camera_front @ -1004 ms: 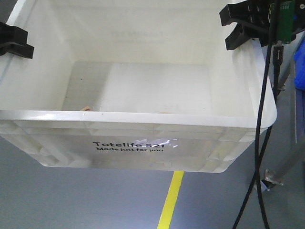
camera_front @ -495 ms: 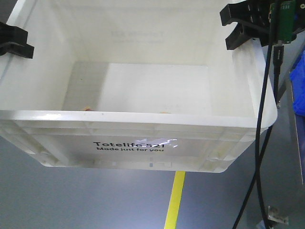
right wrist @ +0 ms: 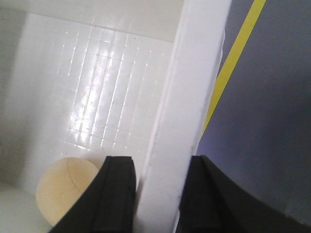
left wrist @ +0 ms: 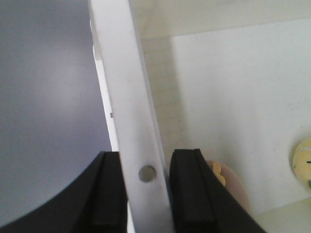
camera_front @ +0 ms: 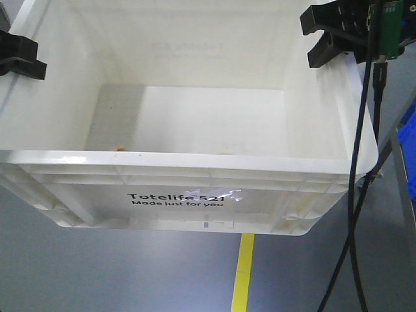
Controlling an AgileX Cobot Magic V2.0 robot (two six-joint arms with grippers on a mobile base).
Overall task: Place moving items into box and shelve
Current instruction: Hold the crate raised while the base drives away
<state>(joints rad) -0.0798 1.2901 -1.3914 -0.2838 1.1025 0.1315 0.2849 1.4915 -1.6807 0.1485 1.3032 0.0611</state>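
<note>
The left gripper [left wrist: 146,194] clamps the left rim of the box [camera_front: 260,164], the right gripper [right wrist: 156,194] clamps its right rim, and a yellow plush toy [right wrist: 68,187] and a pinkish plush toy [left wrist: 235,191] lie inside.

From my screen the floor [camera_front: 117,273] is smooth, plain grey and evenly lit. A yellow line [camera_front: 242,276] is painted on it. At the right edge I see something blue [camera_front: 409,138] above a pale metal upright [camera_front: 406,201], possibly a shelf frame.
</note>
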